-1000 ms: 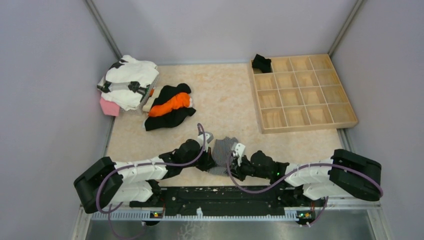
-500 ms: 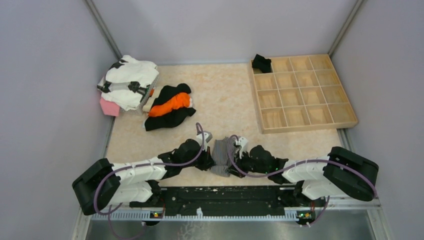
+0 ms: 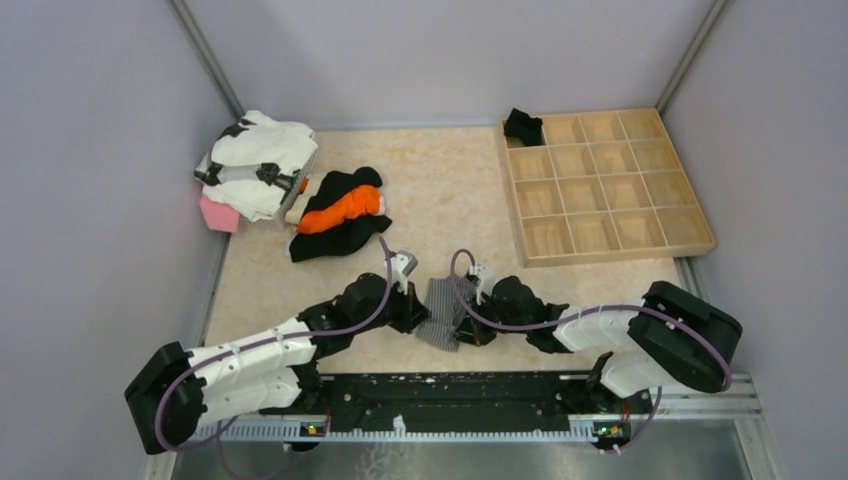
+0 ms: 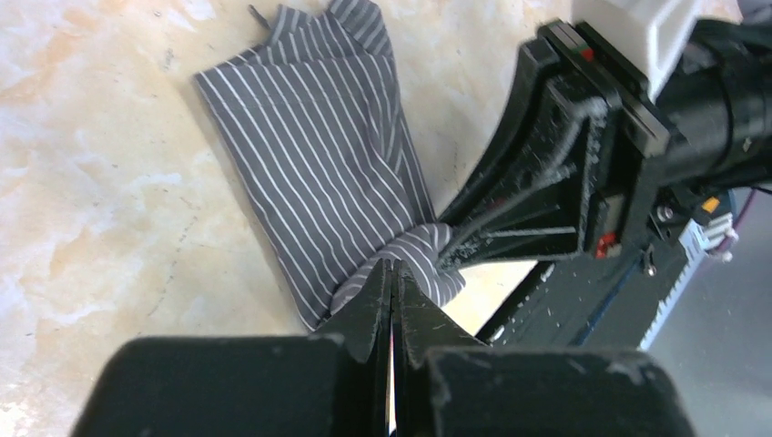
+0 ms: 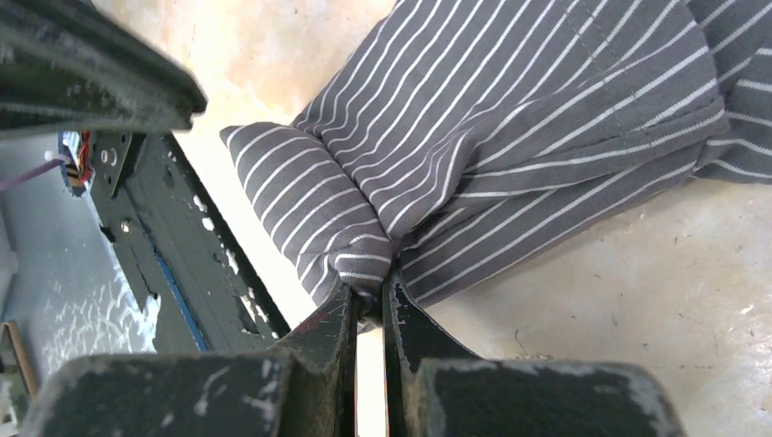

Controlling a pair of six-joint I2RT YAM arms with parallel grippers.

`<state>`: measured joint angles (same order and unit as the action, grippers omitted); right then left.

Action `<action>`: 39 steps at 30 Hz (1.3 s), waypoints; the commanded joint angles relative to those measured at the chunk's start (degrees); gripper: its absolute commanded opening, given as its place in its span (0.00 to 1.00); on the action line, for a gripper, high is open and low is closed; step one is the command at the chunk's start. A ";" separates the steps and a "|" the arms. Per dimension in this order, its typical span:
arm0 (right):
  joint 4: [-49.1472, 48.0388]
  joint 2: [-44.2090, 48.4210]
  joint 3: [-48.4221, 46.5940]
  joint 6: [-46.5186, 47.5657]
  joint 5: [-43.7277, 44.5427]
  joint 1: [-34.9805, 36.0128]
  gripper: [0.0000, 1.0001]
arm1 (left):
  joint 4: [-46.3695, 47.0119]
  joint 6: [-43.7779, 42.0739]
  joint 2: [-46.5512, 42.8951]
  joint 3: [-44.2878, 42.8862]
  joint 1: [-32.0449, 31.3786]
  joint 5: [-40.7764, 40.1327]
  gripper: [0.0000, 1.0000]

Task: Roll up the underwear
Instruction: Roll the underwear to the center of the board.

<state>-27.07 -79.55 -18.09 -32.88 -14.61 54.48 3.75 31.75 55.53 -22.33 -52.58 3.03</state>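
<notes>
This is a robot test cell in a lab: plain grey panel walls [image 3: 80, 150] on metal corner posts [image 3: 207, 55] box in a beige marbled worktop [image 3: 450, 190]. A left arm [image 3: 250, 352] and a right arm [image 3: 600, 325] are bolted to a black rail [image 3: 450, 395] at its near edge. They face a wooden grid tray [image 3: 620, 253] and heaped clothes [image 3: 255, 160].

A wooden tray [image 3: 620, 251] with many compartments stands far right on the table [image 3: 450, 190]. Far left, white clothes [image 3: 258, 160] lie near a black and orange garment [image 3: 340, 215].

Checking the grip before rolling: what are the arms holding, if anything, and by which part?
The grey striped underwear: only the right gripper pinches the bunched fold at its near end; the left gripper is empty.
</notes>
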 commanded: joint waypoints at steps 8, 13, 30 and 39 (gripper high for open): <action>12.48 -4.33 -2.55 -3.67 3.29 -1.56 0.00 | 8.00 -3.65 1.96 3.06 -0.16 9.59 0.00; 13.43 -4.31 -2.44 -3.58 4.06 -1.66 0.00 | 9.92 -3.75 7.20 3.15 -0.16 7.26 0.00; 13.89 0.72 -2.44 -2.43 5.16 -1.63 0.33 | 16.32 -0.05 13.23 10.80 -0.16 3.34 0.00; 20.47 8.25 -3.76 -1.67 9.98 -1.66 0.39 | 13.65 1.25 17.21 8.67 -0.25 0.60 0.00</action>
<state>-13.23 -74.89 -21.43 -36.38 -9.82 53.45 24.62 33.26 69.36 -14.70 -52.64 6.52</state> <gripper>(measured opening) 0.391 0.005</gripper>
